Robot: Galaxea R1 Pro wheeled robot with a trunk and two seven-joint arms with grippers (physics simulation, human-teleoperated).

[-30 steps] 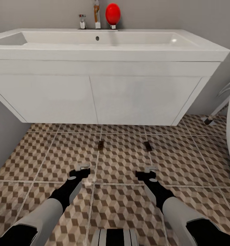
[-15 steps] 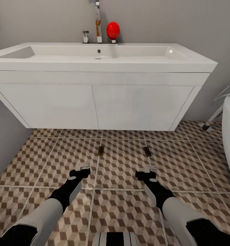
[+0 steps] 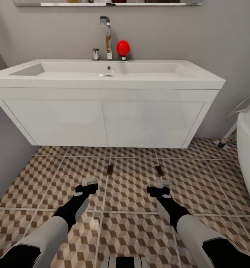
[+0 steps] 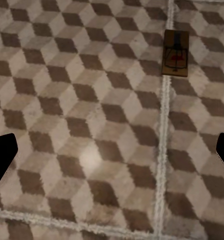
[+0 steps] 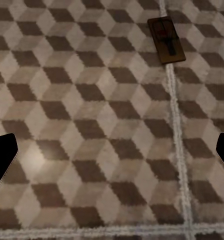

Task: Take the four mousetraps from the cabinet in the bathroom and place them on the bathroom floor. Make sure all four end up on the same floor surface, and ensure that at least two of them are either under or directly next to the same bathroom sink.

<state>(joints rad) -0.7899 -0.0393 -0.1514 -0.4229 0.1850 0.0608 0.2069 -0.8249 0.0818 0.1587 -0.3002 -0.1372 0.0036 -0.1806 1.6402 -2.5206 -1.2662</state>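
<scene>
both of your tools, left tool (image 3: pixel 90 183) and right tool (image 3: pixel 163 185), are hanging open and empty. two mousetraps (image 3: pixel 109 169) (image 3: pixel 159 171) are lying on the bathroom floor (image 3: pixel 132 186) before the sink (image 3: pixel 102 72); driving forward is risking knocking them away.

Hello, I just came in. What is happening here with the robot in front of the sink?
A two-armed robot faces a white wall-hung sink. Two mousetraps lie on the tiled floor just in front of it: one ahead of the left gripper, another ahead of the right gripper. Both grippers hover open and empty above the tiles, holding nothing. Each trap lies on or beside a grout line.
</scene>
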